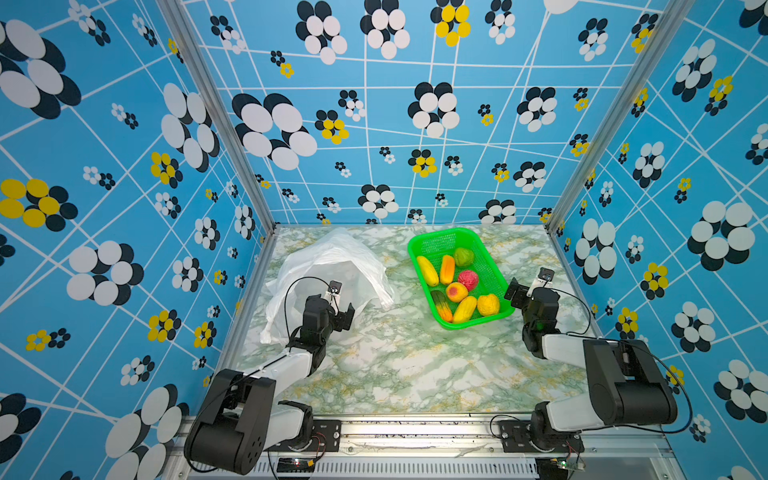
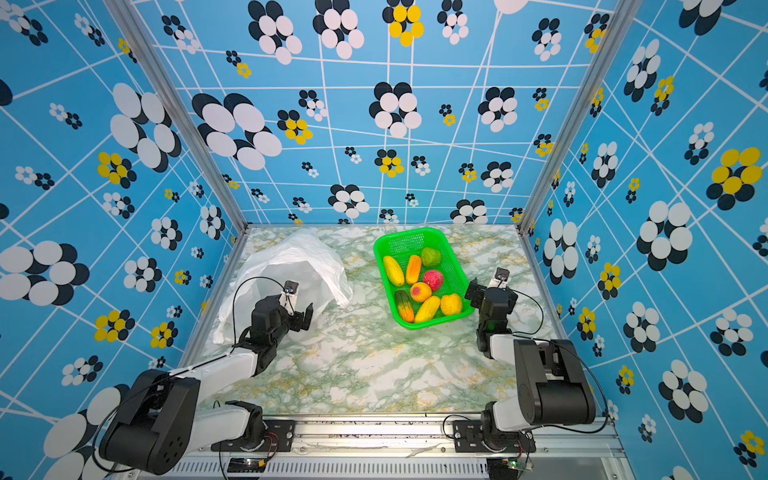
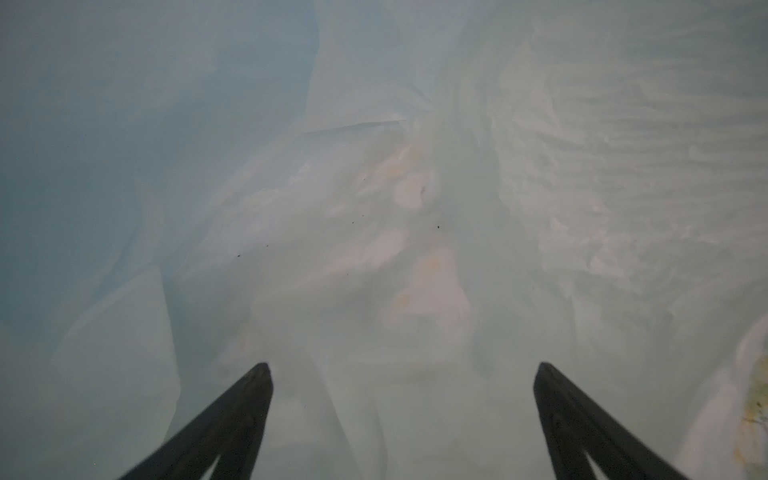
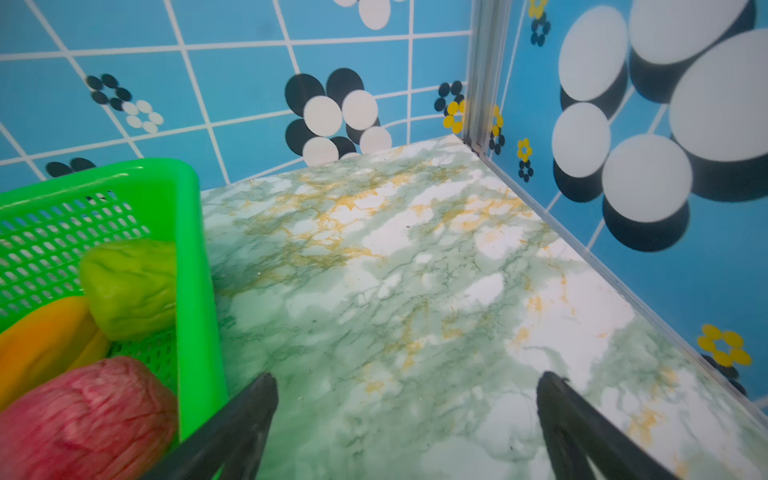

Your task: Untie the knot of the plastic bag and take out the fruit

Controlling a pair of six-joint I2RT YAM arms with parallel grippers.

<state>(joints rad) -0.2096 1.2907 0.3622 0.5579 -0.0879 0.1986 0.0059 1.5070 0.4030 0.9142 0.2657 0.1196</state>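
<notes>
1. Left hand (image 1: 345, 316): fingers spread wide, nothing between them. It sits at the mouth of the plastic bag (image 1: 332, 257), pointing inward.
2. Left wrist view: both dark fingertips (image 3: 259, 374) stand far apart, with hazy white film (image 3: 582, 166) all round them. Too foggy to tell whether they touch the plastic.
3. Right hand (image 1: 517, 293): also fully spread and holding nothing. It is low over the worktop (image 1: 415, 365), just beside the right-hand near corner of the green basket (image 1: 440, 237).
4. Right wrist view: one finger (image 4: 253, 399) lies close along the basket wall (image 4: 187, 249). The gap between the fingers shows only marbled surface.
5. The bag lies crumpled on the left rear of the worktop, against the side wall, its opening gaping toward the left arm.
6. The fruit (image 1: 457, 286) is in the basket, right of centre: eight pieces, including a red bumpy ball (image 1: 468, 279), a green one (image 4: 129, 286), and several yellow and orange long ones.
7. Worktop: green-and-white marble pattern with yellow veins.
8. Room: blue wall panels (image 1: 415, 124) on three sides, with white lines and black, white and yellow flowers. Aluminium posts (image 1: 216, 112) stand at the corners.
</notes>
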